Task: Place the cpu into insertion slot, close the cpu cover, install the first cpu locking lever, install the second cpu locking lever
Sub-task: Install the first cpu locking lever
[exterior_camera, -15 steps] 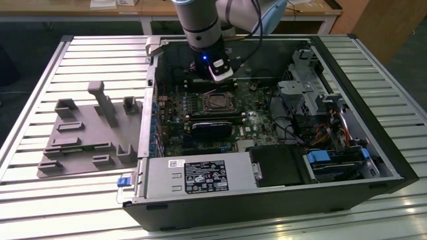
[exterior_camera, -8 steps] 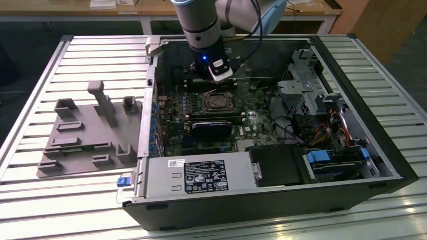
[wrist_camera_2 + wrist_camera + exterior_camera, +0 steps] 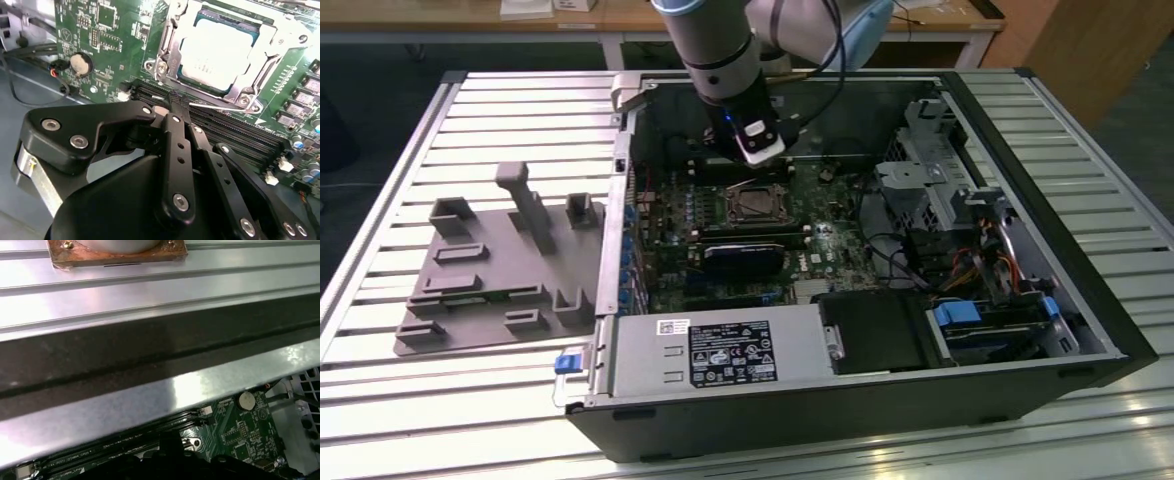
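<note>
The gripper [image 3: 172, 101], fingers closed on nothing, sat by the locking lever [image 3: 220, 106] beyond the cpu cover [image 3: 169, 47]. A slip might gouge the memory slots [image 3: 235, 132] beneath.

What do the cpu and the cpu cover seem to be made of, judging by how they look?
The cpu: its top looks like metal with a dull silver-grey finish, since the light spreads over it as a soft pale glare. The cpu cover: probably thin bare sheet metal, bright silver, given the sharp glints along its bent edges and the square window cut through it.
</note>
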